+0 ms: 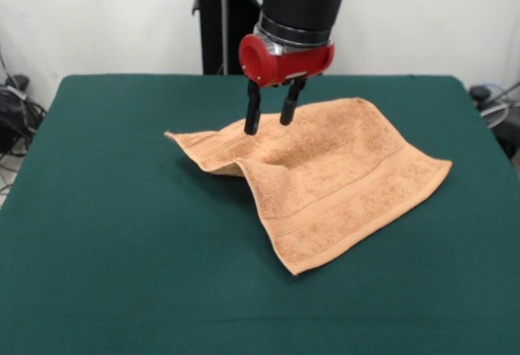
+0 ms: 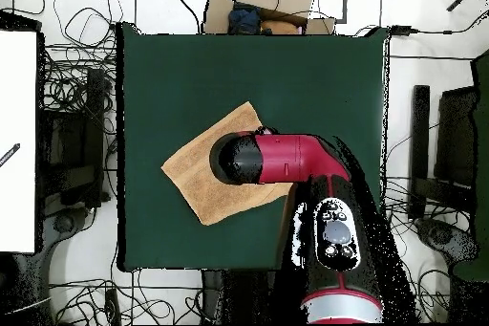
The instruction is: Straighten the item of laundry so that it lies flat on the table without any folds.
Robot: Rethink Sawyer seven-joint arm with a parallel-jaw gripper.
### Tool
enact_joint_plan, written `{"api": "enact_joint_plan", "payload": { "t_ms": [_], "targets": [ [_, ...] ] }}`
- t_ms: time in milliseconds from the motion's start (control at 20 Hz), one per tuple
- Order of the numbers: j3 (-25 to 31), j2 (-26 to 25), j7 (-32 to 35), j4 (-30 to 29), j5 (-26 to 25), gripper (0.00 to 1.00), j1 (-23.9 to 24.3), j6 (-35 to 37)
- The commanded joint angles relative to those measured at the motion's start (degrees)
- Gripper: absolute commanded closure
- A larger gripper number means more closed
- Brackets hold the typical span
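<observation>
The peach-orange towel (image 1: pixel 325 180) lies near the middle of the dark green table (image 1: pixel 97 209), turned like a diamond. Its right part is spread out. Its left part is rucked up into a ridge with a raised fold along the left edge. A woven band runs near the front hem. My gripper (image 1: pixel 269 125) hangs straight down at the towel's far edge, fingers apart, with the tips well above the cloth. In the overhead view the arm's head covers the gripper and the middle of the towel (image 2: pixel 205 184) on the table (image 2: pixel 315 83).
The black pedestal (image 1: pixel 215 22) stands behind the table's far edge. Cables lie on the floor around the table. A cardboard box (image 2: pixel 277 2) sits beyond one table edge and a white panel (image 2: pixel 17 131) stands beside another.
</observation>
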State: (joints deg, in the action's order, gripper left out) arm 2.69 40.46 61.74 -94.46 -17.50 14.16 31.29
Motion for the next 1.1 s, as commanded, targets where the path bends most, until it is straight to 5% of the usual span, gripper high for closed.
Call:
{"api": "enact_joint_plan", "payload": {
  "t_ms": [50,1100],
  "targets": [
    [1.64,-0.27,9.64,-4.0,1.61,0.0,0.26,1.62],
    [1.29,-4.31,10.94,-4.47,-0.37,0.0,0.47,-4.56]
  ]
}}
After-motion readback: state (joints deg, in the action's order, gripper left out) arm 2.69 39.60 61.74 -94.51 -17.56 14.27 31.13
